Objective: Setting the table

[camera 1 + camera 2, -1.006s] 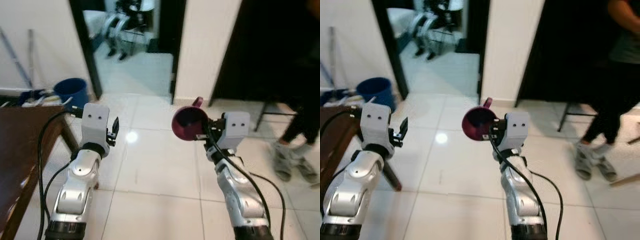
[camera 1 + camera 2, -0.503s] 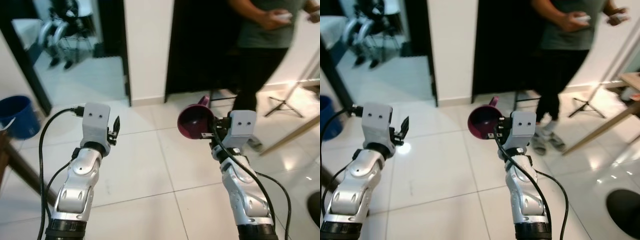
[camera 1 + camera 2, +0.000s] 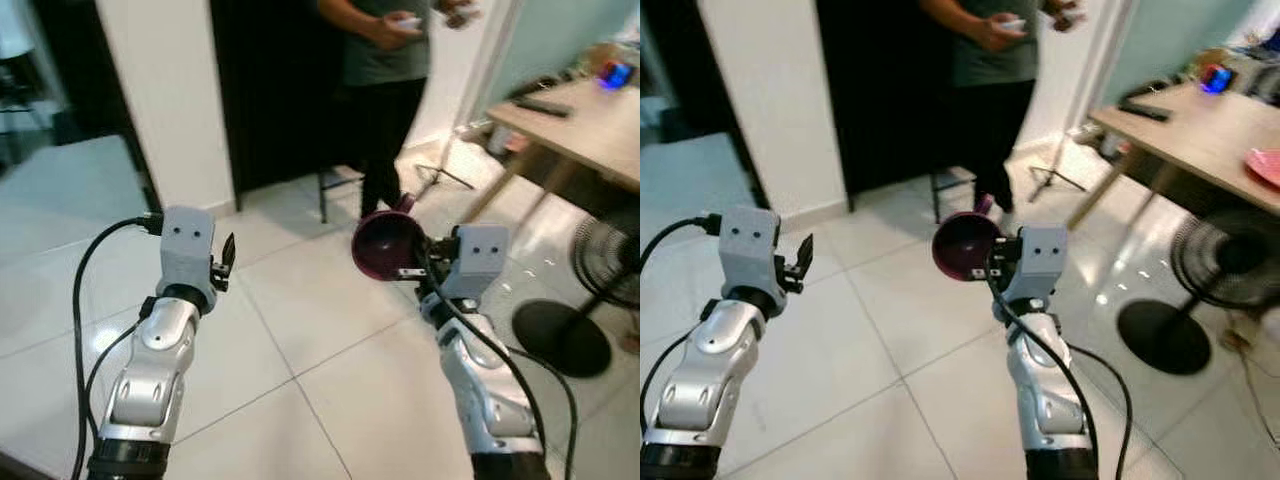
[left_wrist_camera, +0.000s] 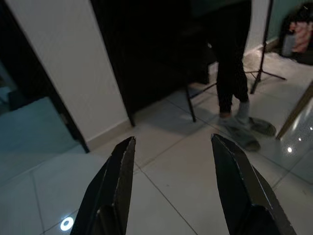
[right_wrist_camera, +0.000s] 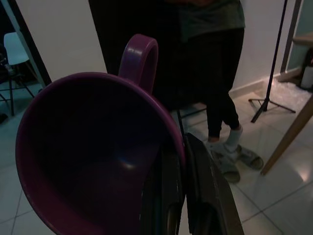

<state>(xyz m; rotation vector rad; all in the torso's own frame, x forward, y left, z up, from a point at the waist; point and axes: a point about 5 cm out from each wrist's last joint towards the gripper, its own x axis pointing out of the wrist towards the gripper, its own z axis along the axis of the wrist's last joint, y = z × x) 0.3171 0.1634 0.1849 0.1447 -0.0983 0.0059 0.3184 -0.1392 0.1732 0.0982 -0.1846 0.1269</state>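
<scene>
While you read this: the view has swung since a second ago, so treat the shift as the robot turning, not as things moving.
What changed: the brown table, blue bucket and open doorway have gone from sight; a light wooden table (image 3: 1185, 125) now stands ahead to the right, with a pink plate (image 3: 1264, 163) on it.
Cup: the purple cup (image 3: 383, 245) sits where it did relative to the arm, tipped on its side with its mouth facing you and its handle on the far side, carried over bare tiled floor.
Right gripper (image 3: 412, 268): clamped on the cup's rim, one finger inside and one outside.
Left gripper (image 4: 178, 183): fingers spread apart, holding nothing, raised in front.
Person (image 3: 392, 90): standing by the dark doorway, to the left of the table's near end.
Fan (image 3: 1220, 265): on the floor beside the table.
Meaning for the task: you likely now face the table to set; the cup is not yet there, so walk on and keep wide of the person.
</scene>
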